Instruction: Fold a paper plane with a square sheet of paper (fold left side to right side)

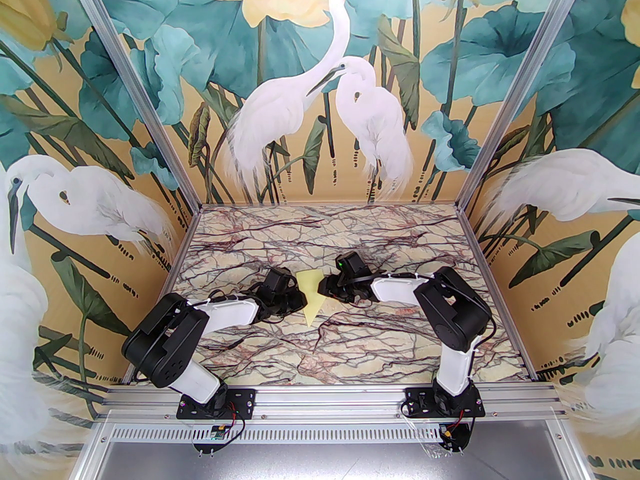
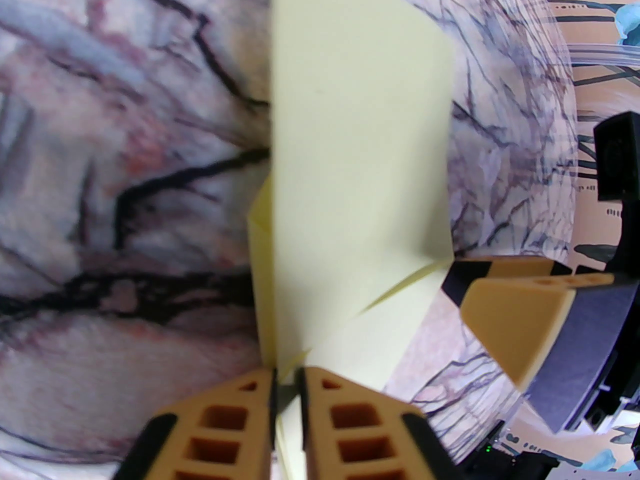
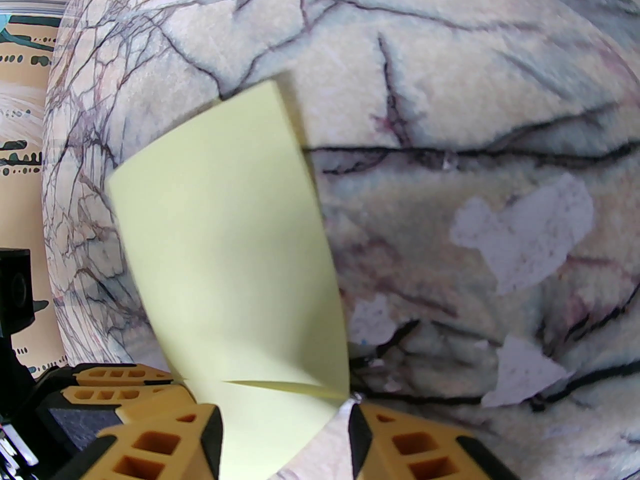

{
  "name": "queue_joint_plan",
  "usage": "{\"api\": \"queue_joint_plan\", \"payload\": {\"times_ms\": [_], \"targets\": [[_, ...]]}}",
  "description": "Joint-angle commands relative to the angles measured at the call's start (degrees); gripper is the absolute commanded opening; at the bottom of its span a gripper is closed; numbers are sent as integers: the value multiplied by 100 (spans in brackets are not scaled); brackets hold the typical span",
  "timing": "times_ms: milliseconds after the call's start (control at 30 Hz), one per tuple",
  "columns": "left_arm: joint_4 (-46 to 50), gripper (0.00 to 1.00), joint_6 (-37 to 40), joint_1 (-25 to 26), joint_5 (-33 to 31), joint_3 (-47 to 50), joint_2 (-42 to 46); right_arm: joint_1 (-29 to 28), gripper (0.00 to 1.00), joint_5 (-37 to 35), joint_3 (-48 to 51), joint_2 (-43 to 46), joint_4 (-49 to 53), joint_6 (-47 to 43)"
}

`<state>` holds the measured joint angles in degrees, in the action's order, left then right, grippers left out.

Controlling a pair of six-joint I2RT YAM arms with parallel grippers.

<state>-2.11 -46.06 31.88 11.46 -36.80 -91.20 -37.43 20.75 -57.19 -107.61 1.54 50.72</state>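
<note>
Left gripper (image 2: 286,375), with orange cut-out plastic fingers, is pinched tight on the near edge of the paper plane (image 2: 350,143). It's thin, pale yellow, creased and tapering to a point, sitting mid-table between both arms. Right gripper (image 3: 284,413) has its jaws apart, straddling a corner. Veiny marble-look table (image 1: 350,358) stretches beyond.

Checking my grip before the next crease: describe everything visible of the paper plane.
The paper plane is pale yellow paper folded to a narrow triangle, tip toward the near edge, with one flap lifting above a crease. It rests on the marble table. The left gripper pinches its edge, and the open right gripper straddles it.
</note>
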Motion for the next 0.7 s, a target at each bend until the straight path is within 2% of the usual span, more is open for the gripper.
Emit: {"api": "queue_joint_plan", "payload": {"times_ms": [0,133,333,467,667], "targets": [[-275,13,-169,-2,256,53,-260,-79,49,-113,-197,-117,190,-154],[-352,11,-236,3,242,91,-355,-114,49,-184,-253,-163,259,-172],[-344,15,-214,4,303,75,-323,-124,46,20,-272,-204,87,-75],[-291,18,-201,2,292,40,-319,-142,36,242,-173,-211,-202,25],[-342,22,-219,-3,356,18,-377,-157,29,409,-135,-308,-363,17]]}}
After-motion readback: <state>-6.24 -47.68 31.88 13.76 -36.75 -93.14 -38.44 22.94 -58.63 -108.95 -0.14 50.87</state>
